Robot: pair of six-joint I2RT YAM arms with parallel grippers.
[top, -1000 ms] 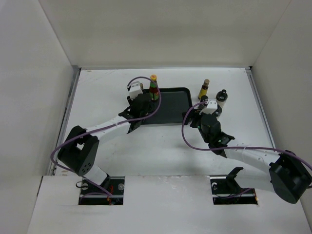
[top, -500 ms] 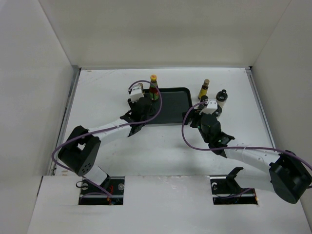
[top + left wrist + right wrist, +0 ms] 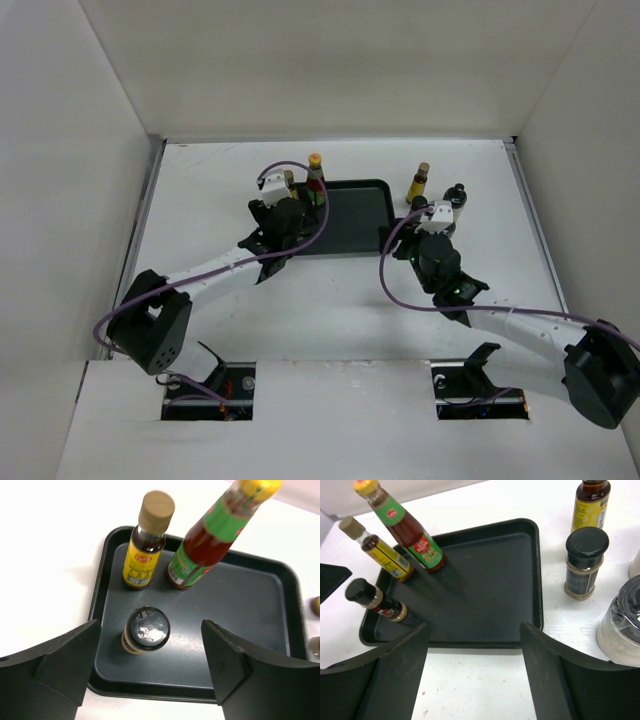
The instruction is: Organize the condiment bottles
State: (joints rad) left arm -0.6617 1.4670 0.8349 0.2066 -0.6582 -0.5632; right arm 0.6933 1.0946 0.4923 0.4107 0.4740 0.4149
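Note:
Three condiment bottles stand at the left end of the black tray [image 3: 235,610]: a yellow brown-capped one [image 3: 145,555], a green and red one [image 3: 210,545] with a yellow cap, and a small dark black-capped one [image 3: 146,630]. My left gripper [image 3: 150,675] is open just above and behind the black-capped bottle, touching nothing. My right gripper [image 3: 475,675] is open over bare table at the tray's near edge [image 3: 485,642]. Right of the tray stand a black-capped jar [image 3: 585,562], a yellow bottle [image 3: 590,502] and a squat pale jar [image 3: 622,620].
The tray [image 3: 350,215] lies mid-table with its right half bare. White walls close the table in on three sides. The bottles outside the tray [image 3: 418,183] cluster just beyond my right gripper [image 3: 425,225].
My left gripper has opened and let go of the black-capped bottle, which now stands in the tray. My right gripper's jaws have narrowed somewhat and the arm has shifted slightly.

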